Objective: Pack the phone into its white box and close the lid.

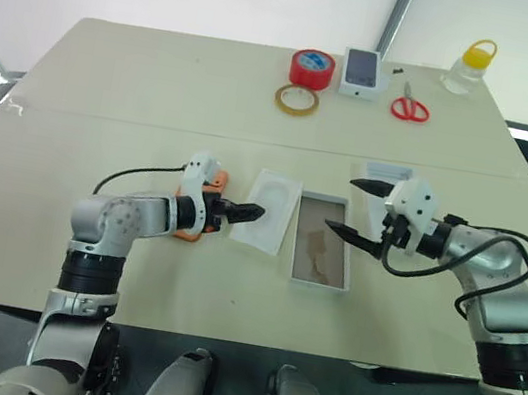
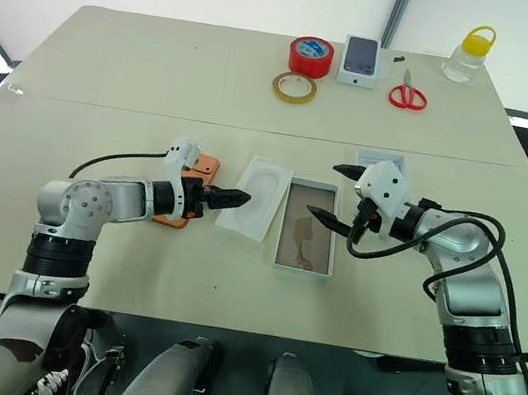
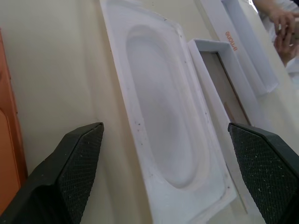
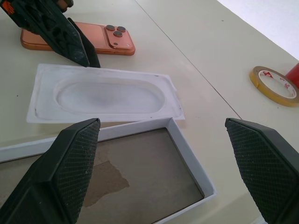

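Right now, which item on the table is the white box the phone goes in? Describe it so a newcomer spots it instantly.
On the beige table, look at the near-centre row of flat items between the two arms. The white box is the shallow open tray just right of the flat white insert with an oval recess. It alone has a brownish floor; the lid to its right is white inside.
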`<state>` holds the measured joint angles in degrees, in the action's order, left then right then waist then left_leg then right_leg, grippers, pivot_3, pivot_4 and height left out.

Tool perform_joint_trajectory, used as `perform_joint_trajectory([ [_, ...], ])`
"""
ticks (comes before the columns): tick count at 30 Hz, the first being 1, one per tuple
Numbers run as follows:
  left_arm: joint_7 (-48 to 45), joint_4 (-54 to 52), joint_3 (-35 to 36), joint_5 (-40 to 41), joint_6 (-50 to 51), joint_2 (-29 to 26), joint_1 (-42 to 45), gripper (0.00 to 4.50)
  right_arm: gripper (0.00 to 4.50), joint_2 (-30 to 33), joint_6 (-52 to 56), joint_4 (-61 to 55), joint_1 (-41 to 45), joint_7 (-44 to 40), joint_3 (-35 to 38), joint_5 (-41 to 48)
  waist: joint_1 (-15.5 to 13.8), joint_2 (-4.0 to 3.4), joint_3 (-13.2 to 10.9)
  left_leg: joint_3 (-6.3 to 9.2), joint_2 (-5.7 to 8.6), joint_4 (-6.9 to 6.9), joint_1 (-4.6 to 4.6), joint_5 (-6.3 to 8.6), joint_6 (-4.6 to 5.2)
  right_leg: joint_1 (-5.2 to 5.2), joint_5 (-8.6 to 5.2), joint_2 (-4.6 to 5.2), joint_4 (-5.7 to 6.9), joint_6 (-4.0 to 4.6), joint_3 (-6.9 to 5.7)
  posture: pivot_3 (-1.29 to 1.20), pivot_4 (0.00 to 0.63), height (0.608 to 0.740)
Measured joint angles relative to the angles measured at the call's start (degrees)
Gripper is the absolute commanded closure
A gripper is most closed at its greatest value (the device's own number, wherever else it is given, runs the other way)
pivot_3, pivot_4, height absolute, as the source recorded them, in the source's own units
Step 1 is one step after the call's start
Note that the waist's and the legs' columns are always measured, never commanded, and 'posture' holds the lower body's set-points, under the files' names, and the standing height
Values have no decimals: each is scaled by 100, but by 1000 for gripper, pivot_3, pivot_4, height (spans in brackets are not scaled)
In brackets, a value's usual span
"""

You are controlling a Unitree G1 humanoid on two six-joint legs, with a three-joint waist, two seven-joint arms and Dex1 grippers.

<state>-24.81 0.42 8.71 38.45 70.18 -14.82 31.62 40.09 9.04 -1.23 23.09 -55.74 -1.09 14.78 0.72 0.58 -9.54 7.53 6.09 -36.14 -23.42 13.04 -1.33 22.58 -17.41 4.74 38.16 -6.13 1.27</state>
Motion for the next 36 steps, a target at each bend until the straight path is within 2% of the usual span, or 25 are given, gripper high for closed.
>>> perform_joint_trajectory([
  [5, 85, 310, 351, 120, 54, 248, 94, 0, 25, -28, -1, 0, -7, 37, -2, -10, -9, 0, 1, 0, 0, -2, 1, -1, -2, -2, 0, 0, 0, 0, -1, 0, 150, 740],
  [9, 154, 550, 366, 117, 33, 336, 194, 1251, 0, -65, -27, 5, 6, 77, -29, -48, -9, 1, 1, -1, 2, -2, 0, -2, -3, -2, 0, 2, -1, 0, 0, 0, 150, 740],
  [10, 141, 565, 324, 89, 29, 299, 175, 1801, 0, -65, -30, 17, 20, 80, -29, -51, -6, 1, 1, -1, 2, -1, 0, -2, -4, -2, 0, 1, -2, 0, -1, 0, 150, 740],
  [19, 126, 584, 273, 78, -1, 246, 119, 1801, 0, -62, -63, 21, 25, 100, -25, -68, 6, 1, 1, 0, 0, -1, 3, -4, -7, -3, 0, -1, 1, 0, 0, 0, 150, 740],
  [22, 124, 614, 213, 14, -125, 240, 101, 2753, 0, -63, -71, 21, 25, 130, -26, -80, 5, 0, 2, 0, 0, -2, 4, -4, -8, -3, 0, -1, 1, 0, 0, 0, 150, 740],
  [25, 135, 690, 218, -49, -191, 231, 52, 4314, 0, -63, -72, 21, 24, 132, -26, -99, 3, 0, 1, -1, 0, 0, 3, -4, -8, -1, 0, 0, 1, 0, 1, 0, 150, 740],
  [26, 121, 657, 220, -35, -194, 235, 66, 4420, 0, -63, -71, 17, 23, 129, -27, -99, -3, -1, 2, -1, 0, -1, 3, -4, -8, -3, 0, 0, 1, 0, 0, 0, 150, 740],
  [32, 175, 661, 278, -22, -186, 255, 64, 4420, 0, -19, 303, -399, -299, -116, -45, 139, -1, -1, 4, 0, 0, 0, 4, -4, -7, -4, 0, 0, 0, 0, 0, 0, 150, 740],
  [36, 357, 684, 609, 54, -218, 338, 78, 4420, 0, 87, 1202, -1454, -746, -363, -154, 793, 2, 1, 3, 2, -3, -1, 2, -3, -6, -1, 0, -1, 0, 0, 0, 0, 150, 740],
])
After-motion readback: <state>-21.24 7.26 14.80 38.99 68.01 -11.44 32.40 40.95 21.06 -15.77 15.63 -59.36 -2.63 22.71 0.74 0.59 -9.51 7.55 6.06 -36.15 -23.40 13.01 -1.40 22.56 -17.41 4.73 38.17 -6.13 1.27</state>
